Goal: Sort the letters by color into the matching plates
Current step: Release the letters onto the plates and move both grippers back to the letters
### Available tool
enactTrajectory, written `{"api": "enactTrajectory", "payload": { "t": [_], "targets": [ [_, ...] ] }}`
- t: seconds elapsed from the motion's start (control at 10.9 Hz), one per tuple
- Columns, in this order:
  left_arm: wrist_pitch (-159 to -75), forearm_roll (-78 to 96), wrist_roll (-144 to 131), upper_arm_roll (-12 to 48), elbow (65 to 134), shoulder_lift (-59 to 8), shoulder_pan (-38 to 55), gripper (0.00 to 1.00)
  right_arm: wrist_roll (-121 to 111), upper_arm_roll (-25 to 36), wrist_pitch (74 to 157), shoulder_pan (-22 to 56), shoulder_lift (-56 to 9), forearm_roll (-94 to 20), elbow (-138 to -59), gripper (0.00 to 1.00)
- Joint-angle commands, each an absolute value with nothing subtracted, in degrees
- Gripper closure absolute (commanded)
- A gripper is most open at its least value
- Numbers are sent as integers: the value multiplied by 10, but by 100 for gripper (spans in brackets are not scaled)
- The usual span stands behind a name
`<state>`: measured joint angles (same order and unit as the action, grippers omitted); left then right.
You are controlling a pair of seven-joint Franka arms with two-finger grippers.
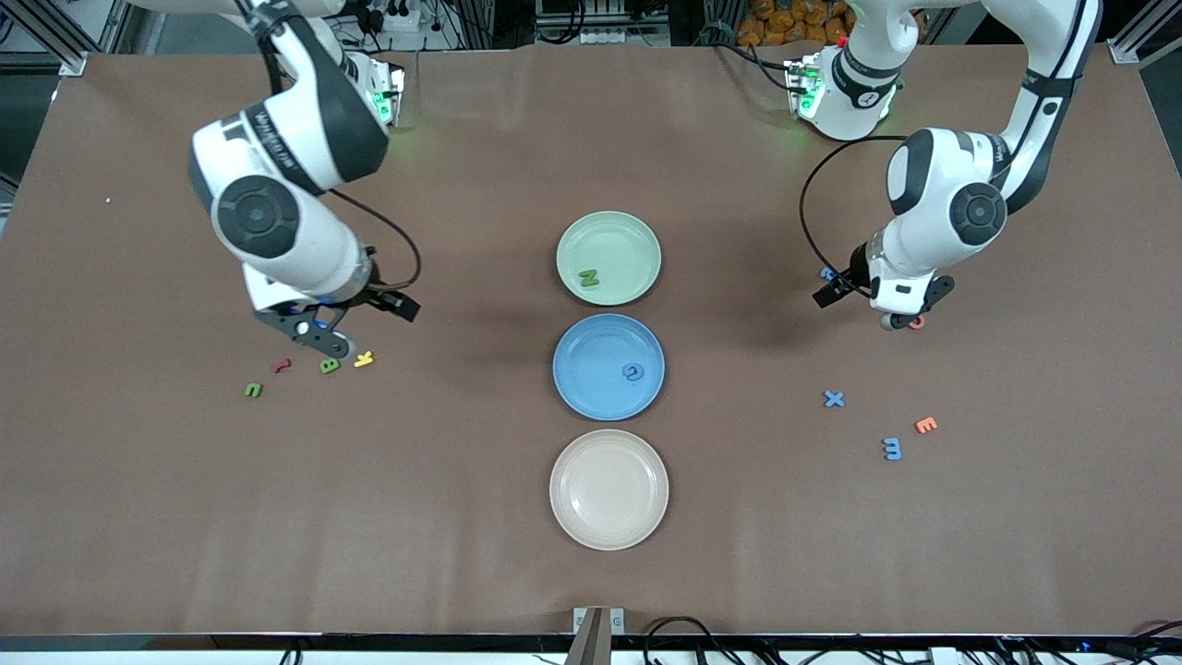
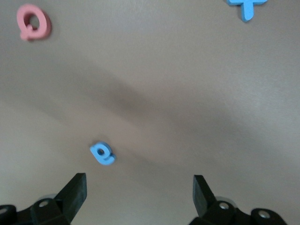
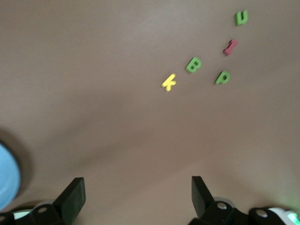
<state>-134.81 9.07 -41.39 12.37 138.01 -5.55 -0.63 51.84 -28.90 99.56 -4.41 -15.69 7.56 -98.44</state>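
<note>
Brown tabletop spreads under both my arms. My left gripper (image 2: 139, 190), jaws wide apart and empty, hangs over a small blue letter (image 2: 102, 153) lying just ahead of one fingertip. My right gripper (image 3: 138, 194), also spread empty, moves high over the table, off to one side of the green letters (image 3: 193, 64).

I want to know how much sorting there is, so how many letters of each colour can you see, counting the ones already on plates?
Green letters: 4
Blue letters: 4
Red letter: 1
Yellow letter: 1
Pink letter: 1
Orange letter: 1
Total: 12
</note>
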Motion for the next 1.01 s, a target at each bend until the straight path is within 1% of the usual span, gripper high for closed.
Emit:
{"api": "enactTrajectory", "payload": {
  "t": [0.0,0.18,0.46,0.64,0.82,0.92],
  "targets": [
    [-1410,184,-403,120,1484,43,-10,0,280,-272,1010,-97,-128,66,-1051,0],
    [-1428,189,-408,119,1531,77,-11,0,169,-240,1033,-102,-116,66,-1081,0],
    [-1450,191,-487,118,1566,86,-24,0,93,-236,1095,-126,-101,66,-1130,0],
    [-1453,189,-553,118,1566,76,-23,0,20,-209,1163,-127,-98,66,-1175,0],
    [-1486,188,-618,118,1565,48,-20,0,-76,-177,1231,-127,-96,66,-1220,2],
    [-1499,186,-647,118,1565,37,-18,0,-92,-171,1254,-127,-97,66,-1229,3]
  ]
}}
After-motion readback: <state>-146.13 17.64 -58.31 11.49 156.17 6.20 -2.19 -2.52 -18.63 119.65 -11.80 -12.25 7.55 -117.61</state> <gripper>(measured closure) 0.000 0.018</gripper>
